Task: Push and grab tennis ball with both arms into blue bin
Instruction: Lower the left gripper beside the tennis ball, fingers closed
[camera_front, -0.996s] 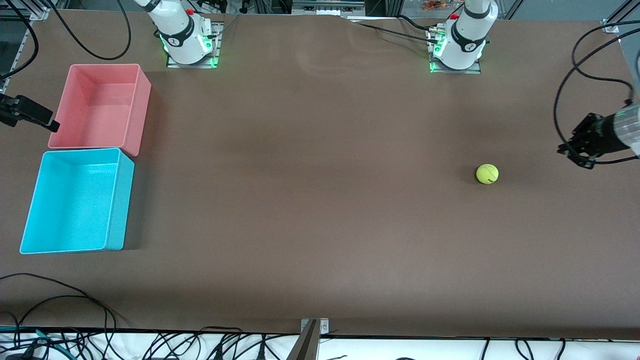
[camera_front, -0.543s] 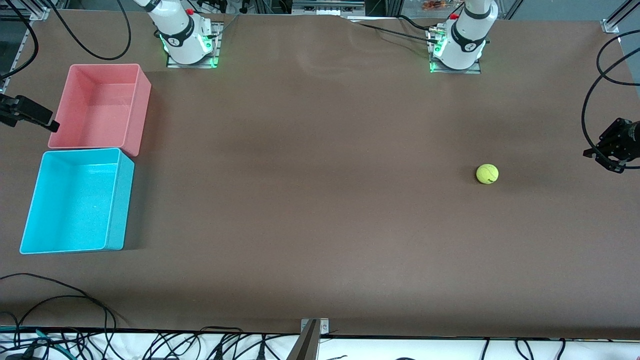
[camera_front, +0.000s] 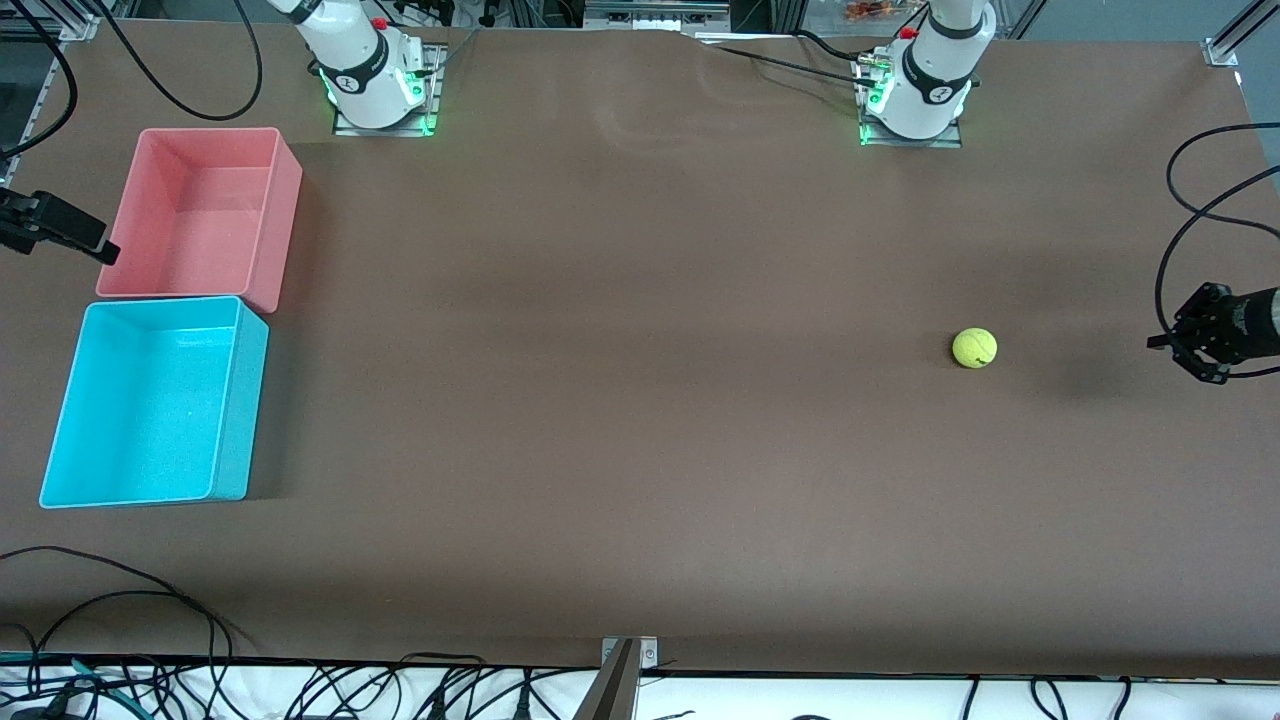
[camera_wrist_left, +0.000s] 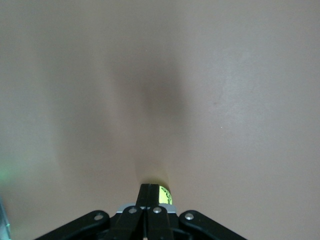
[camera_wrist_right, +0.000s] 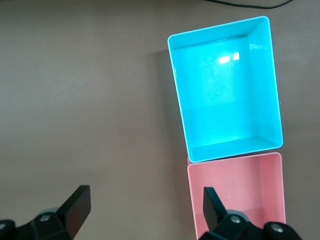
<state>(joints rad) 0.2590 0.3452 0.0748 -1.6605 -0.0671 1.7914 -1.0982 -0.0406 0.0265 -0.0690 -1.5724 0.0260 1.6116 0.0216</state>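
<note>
left end effector (camera_front: 1190, 345): well above its own end of the counter, fingers pressed together, empty | right end effector (camera_wrist_right: 145, 205): raised, fingers spread wide, empty, waiting

No legible text or labels

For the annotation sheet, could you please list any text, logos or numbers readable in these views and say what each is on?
No text can be read.
Tennis ball: a dark mark, too small to read.
Arm bases: a small dark emblem on each, too small to read.
Blue bin and pink bin: no label in view.
</note>
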